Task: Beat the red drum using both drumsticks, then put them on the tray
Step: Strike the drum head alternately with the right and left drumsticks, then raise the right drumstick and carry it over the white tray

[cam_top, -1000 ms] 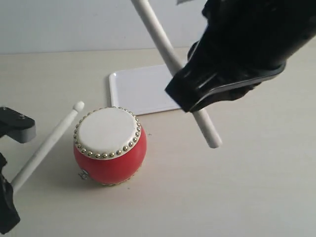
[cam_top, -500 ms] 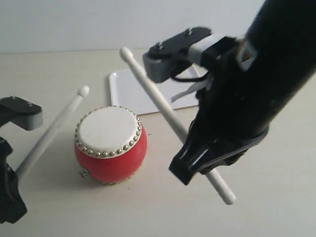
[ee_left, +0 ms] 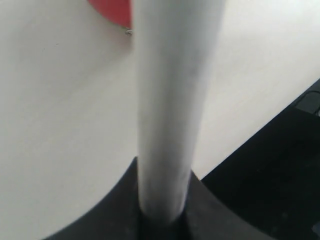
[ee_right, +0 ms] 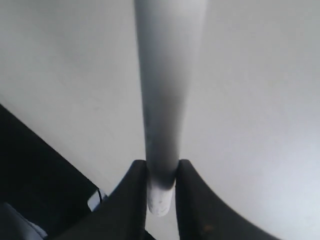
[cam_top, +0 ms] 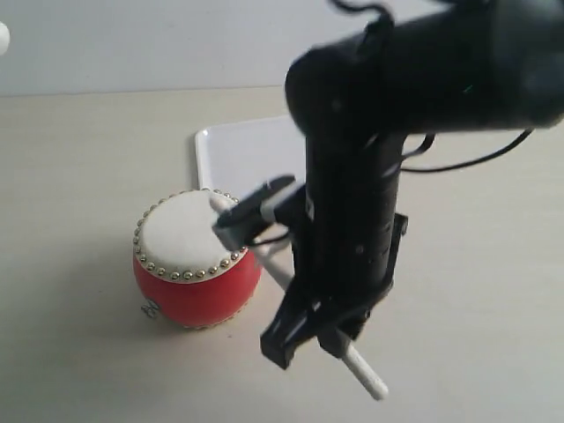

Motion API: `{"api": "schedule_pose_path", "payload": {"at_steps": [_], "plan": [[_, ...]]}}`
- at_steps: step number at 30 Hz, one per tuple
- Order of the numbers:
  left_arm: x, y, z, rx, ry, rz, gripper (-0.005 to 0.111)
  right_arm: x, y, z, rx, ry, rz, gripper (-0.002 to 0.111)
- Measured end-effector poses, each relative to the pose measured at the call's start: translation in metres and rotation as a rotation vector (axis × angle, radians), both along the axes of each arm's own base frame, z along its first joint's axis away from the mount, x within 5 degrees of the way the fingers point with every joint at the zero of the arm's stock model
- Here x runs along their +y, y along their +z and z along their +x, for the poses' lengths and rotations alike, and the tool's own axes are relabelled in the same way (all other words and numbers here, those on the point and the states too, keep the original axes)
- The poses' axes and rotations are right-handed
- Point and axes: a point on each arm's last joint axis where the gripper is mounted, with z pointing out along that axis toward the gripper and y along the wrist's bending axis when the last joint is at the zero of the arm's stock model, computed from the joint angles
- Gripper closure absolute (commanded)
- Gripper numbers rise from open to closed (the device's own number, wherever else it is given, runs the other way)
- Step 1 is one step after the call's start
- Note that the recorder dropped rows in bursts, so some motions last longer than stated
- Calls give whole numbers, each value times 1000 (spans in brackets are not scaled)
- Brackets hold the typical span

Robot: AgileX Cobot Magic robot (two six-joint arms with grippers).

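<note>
The red drum [cam_top: 196, 280] with its cream studded skin stands on the table, and a sliver of it shows in the left wrist view [ee_left: 112, 10]. Behind it lies the white tray [cam_top: 240, 152], partly hidden by the right arm. My right gripper [cam_top: 324, 335] [ee_right: 161, 175] is shut on one drumstick [cam_top: 364, 374] [ee_right: 167, 90], whose bead tip rests at the skin's right edge. My left gripper [ee_left: 162, 200] is shut on the other drumstick [ee_left: 172, 100]. That arm is outside the exterior view, where only a pale blob, perhaps its tip, shows at the upper left edge.
The pale table [cam_top: 476, 291] spreads around the drum. The black right arm [cam_top: 352, 176] stands to the right of the drum, in front of the tray's right part. A dark area beyond the table edge [ee_left: 290, 170] shows in the left wrist view and another [ee_right: 30, 180] in the right wrist view.
The right arm swung down and left, bringing its stick's tip onto the drum skin. The left arm and its stick rose out of the exterior view.
</note>
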Motion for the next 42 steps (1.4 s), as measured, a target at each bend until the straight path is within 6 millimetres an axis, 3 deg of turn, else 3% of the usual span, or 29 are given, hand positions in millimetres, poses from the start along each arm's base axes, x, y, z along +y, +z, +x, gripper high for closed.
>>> {"api": "schedule_pose_path", "payload": {"at_steps": [6,9,14,16,18,20,23,25,26,27,29,33,37,42], "plan": [[-14,-24,26,151,-16,90,107,-22,109,-17,-251,-53,279,108],[-23,-46,44,268,-34,158,107,-40,139,-30,-321,-84,356,108],[-37,-93,67,494,-71,249,107,-56,160,-43,-369,-103,416,108],[-43,-120,75,616,-85,293,107,-59,160,-45,-370,-104,415,108],[-46,-135,79,679,-93,315,107,-59,158,-46,-365,-103,409,108],[-47,-132,79,671,-90,300,107,-59,158,-46,-365,-103,409,108],[-45,-104,72,558,-89,233,107,-60,158,-46,-369,-103,407,108],[-36,-64,56,357,-89,137,107,-64,149,-43,-394,-93,349,108],[-33,-53,51,288,-86,105,107,-65,144,-40,-395,-96,322,108],[-25,-34,38,155,-82,53,107,-68,130,-33,-379,-117,273,108],[-11,-17,19,-16,-68,16,107,-75,103,-13,-360,-180,215,108],[24,-1,-14,-254,68,28,107,-94,72,24,-311,-273,197,108],[39,-6,-28,-297,149,53,107,-97,72,52,-276,-249,198,108],[47,-20,-39,-274,222,53,107,-86,59,99,-245,-151,86,108]]}}
